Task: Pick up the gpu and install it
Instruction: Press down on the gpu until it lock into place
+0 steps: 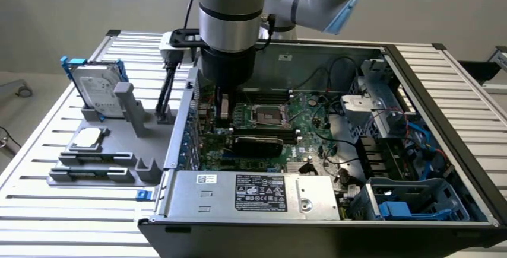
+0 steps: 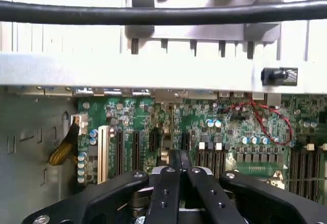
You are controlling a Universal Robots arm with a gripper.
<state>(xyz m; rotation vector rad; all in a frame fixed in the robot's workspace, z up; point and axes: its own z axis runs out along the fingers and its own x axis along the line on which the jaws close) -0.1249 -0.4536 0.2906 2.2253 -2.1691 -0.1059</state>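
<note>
My gripper is shut, its black fingers meeting at the tips low over the green motherboard. The tips hang beside the long black expansion slots and close to the narrow memory slots. Nothing is pinched between the tips. In the exterior view the arm reaches straight down into the open computer case, with the gripper near the case's wall on that view's left. The gpu is hidden from me.
A grey fixture outside the case on the exterior view's left holds a silver hard drive in a blue frame. The power supply sits at the case's near edge. A black cable crosses overhead; red wires lie on the board.
</note>
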